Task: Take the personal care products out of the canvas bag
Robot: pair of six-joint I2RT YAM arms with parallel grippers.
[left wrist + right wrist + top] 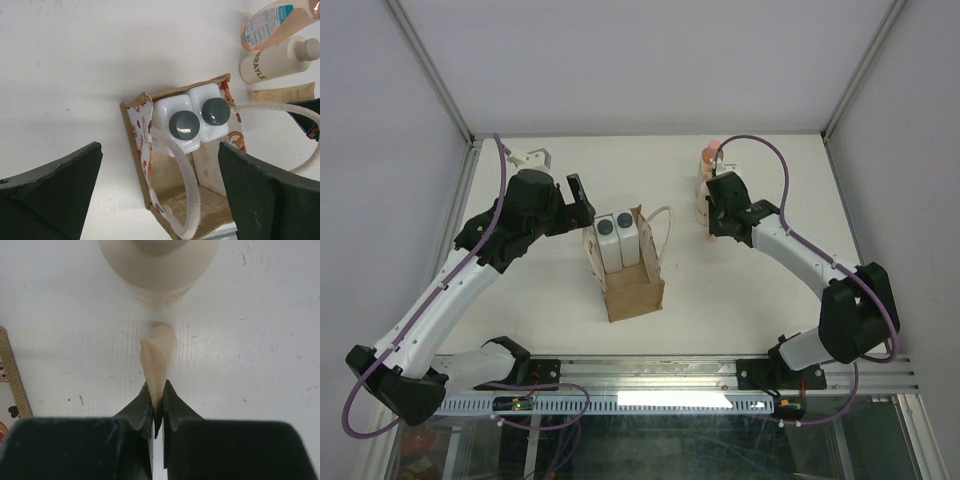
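Observation:
The canvas bag (635,292) stands open at the table's middle. Two white bottles with dark grey caps (616,240) stand inside it at its far end, and they show in the left wrist view (192,122) too. My left gripper (580,203) is open and empty, just left of and above the bag (137,150). The orange bottle (711,156) and the cream bottle (701,198) are on the table at the back right. My right gripper (157,390) is shut on the flat end of a cream tube (159,355) next to the cream bottle (159,270).
The bag's white loop handles (192,185) arch over its opening; one (666,226) leans toward the right arm. White enclosure walls ring the table. A small white fitting (534,157) sits at the back left. The bag's edge (12,375) is left of the right gripper.

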